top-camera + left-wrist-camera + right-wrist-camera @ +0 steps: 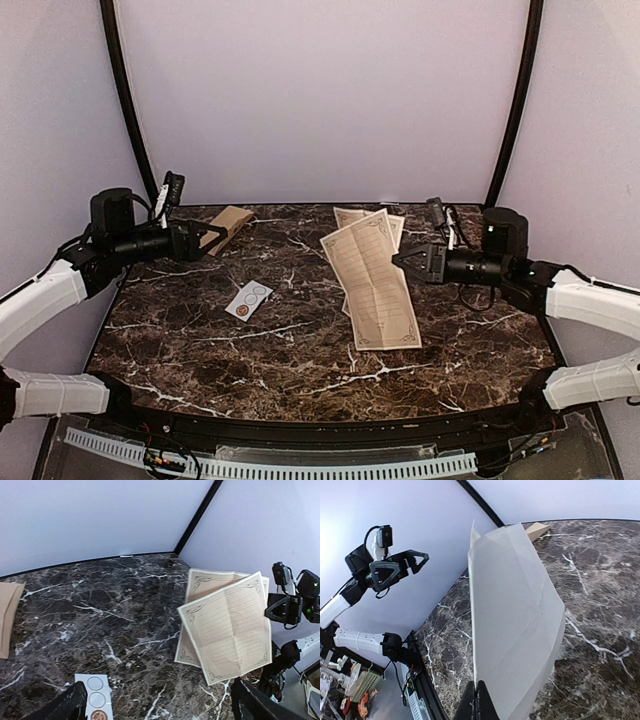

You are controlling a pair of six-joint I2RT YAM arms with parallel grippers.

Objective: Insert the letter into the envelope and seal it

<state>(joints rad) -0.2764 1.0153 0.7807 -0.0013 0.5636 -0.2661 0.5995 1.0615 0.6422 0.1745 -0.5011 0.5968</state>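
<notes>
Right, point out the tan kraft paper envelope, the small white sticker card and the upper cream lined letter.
Tan kraft paper envelope (235,220), top view, middle.
Small white sticker card (248,299), top view, centre.
Upper cream lined letter (372,282), top view, middle.

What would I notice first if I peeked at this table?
Probably the big cream letter with fancy corners. It is held up a bit right of the middle of the dark marble table by the right gripper, which is pinched shut on its edge. Next you would spot the brown envelope lying at the far left of the table, with the left gripper wide open close by it.
</notes>
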